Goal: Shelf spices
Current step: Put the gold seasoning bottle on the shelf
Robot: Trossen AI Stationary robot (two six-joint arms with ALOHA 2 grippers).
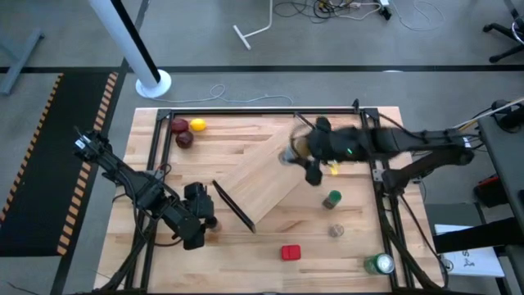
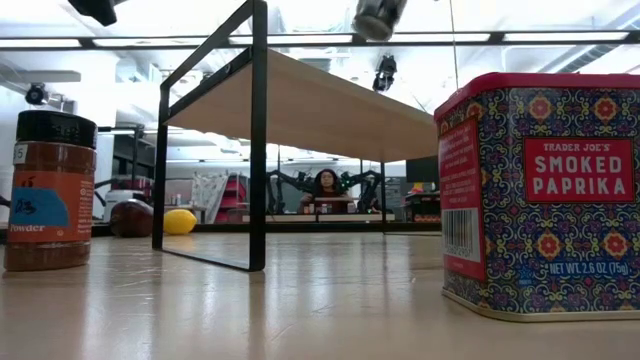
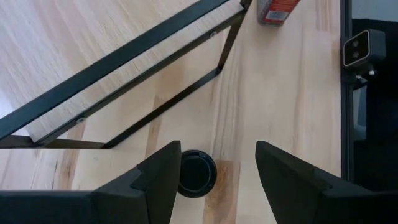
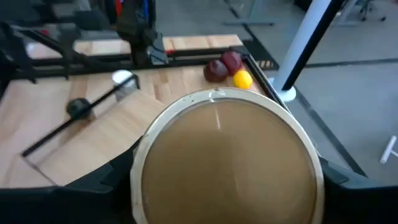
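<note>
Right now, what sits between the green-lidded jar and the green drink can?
The tiny grey-lidded jar, roughly between them, as the high view shows.

Slatted wooden tabletop, black-framed. Two dark red fruits and one yellow fruit, clustered touching at the tabletop's 10 o'clock corner. Green drink can, at the 5 o'clock corner. White pole on round base, on grey floor at 11 o'clock. Person seated in background, low view.
</note>
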